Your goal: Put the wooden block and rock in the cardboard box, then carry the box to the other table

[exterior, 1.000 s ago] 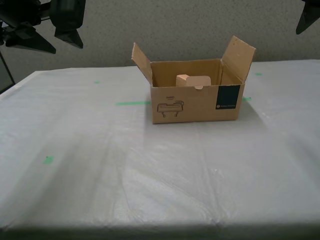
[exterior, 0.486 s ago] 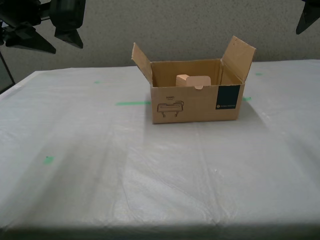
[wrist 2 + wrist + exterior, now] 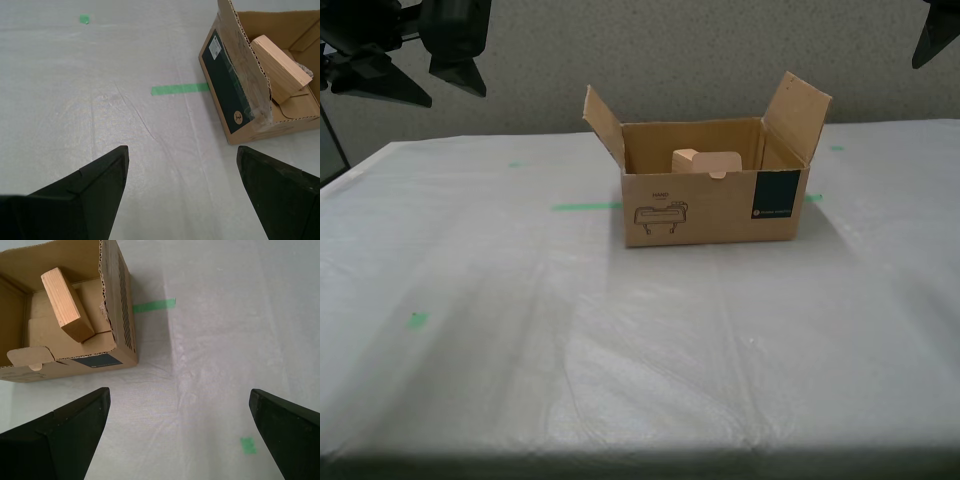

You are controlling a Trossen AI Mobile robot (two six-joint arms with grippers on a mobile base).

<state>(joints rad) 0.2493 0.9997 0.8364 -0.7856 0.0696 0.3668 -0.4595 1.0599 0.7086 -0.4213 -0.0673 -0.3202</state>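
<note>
Tabletop [image 3: 620,340]: whitish wrinkled film, green tape marks.
Box [image 3: 710,205]: set on the tabletop, flaps up.
Block [image 3: 66,305]: leaned tilted inside the box.
Rock [image 3: 305,69]: partly seen behind the block.
First gripper [image 3: 180,412]: spread wide, empty, above the tabletop.
Second gripper [image 3: 182,167]: spread wide, empty.

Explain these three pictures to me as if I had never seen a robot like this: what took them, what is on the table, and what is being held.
This is a wheeled robot with two arms, each ending in a two-fingered gripper. One picture comes from a camera on its body; the other two come from cameras on the grippers. The black wedges are gripper fingers: my first gripper and my second gripper, both open and holding nothing. On the table, covered in wrinkled whitish film with green tape marks, stands the open cardboard box. The wooden block leans inside it, and the rock peeks out behind the block.
</note>
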